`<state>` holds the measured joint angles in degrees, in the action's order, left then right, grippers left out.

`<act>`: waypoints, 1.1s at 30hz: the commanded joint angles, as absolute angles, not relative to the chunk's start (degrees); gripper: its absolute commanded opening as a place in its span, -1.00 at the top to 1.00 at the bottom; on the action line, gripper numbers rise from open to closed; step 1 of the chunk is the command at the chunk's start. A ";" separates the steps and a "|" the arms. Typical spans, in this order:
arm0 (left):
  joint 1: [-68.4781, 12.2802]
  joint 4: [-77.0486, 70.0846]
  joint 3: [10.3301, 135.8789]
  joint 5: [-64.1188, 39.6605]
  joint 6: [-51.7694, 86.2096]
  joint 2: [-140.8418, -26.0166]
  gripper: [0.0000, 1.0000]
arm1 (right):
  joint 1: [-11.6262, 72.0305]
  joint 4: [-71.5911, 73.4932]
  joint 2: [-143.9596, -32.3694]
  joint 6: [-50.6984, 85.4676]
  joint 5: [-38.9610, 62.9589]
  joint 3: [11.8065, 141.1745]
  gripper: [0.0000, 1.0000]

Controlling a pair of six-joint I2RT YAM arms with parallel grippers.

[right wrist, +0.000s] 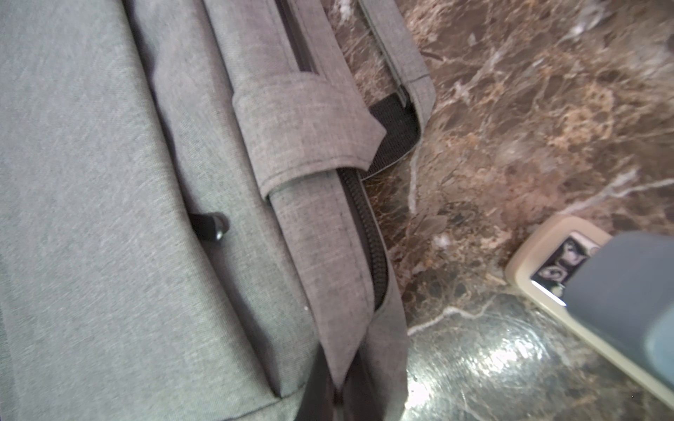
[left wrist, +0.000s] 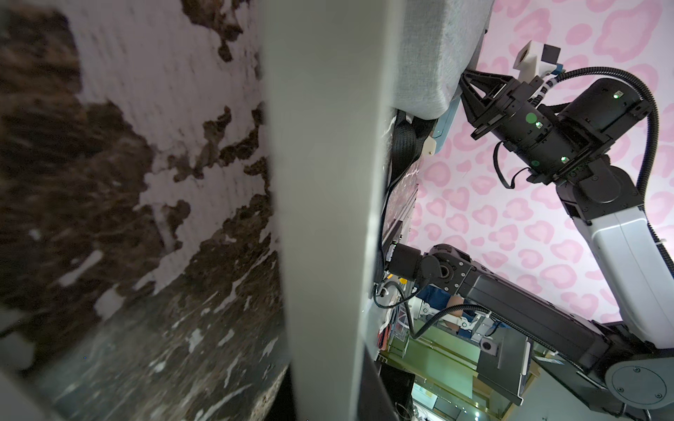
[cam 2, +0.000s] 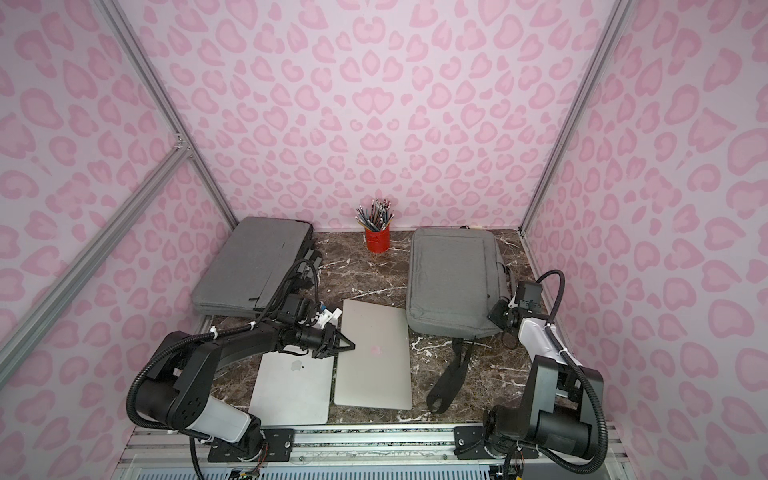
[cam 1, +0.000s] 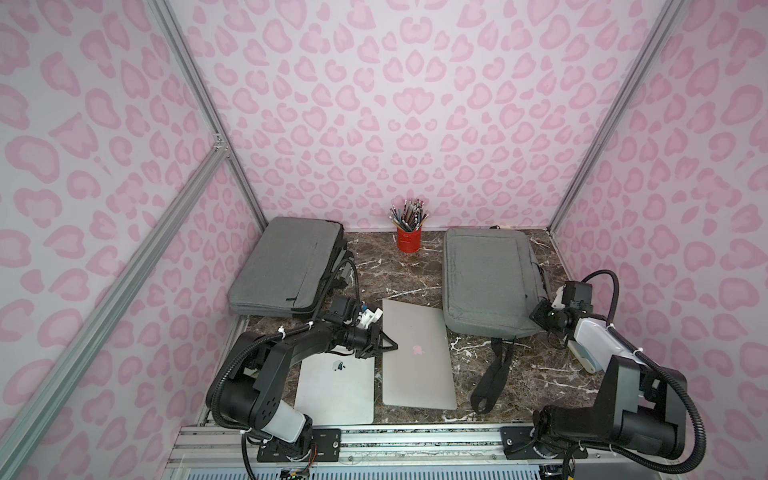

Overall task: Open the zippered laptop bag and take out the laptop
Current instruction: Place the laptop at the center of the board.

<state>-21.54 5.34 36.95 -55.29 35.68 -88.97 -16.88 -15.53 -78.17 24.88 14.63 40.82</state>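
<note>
While the left gripper [cam 1: 388, 345] pinches the middle laptop [cam 1: 419, 365], lying out at lower centre beside a second laptop [cam 1: 336, 392], the right bag [cam 1: 486, 278] at centre right looks still closed along its zip [right wrist: 368, 233], the right gripper [left wrist: 465, 78] clenched at its lower-right corner, on what I cannot tell.

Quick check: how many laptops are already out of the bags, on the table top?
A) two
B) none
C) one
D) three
A: a silver laptop and a pink-logo laptop lie side by side, lids closed, on the marble table.
</note>
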 commanded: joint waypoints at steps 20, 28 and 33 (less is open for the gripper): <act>-21.45 23.55 41.67 -37.00 28.53 -93.17 0.18 | -17.05 -13.71 -78.31 24.77 16.70 39.29 1.00; -21.37 27.07 43.99 -33.40 26.94 -93.46 0.12 | -17.05 -13.36 -77.87 24.70 17.81 37.79 1.00; -21.36 29.91 45.86 -30.40 25.88 -92.87 0.12 | -17.05 -13.37 -77.51 24.61 17.92 37.36 1.00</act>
<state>-21.65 25.54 44.84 -37.85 27.29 -93.19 -17.04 -13.15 -77.67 24.88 17.30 37.93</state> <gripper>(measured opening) 0.437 0.050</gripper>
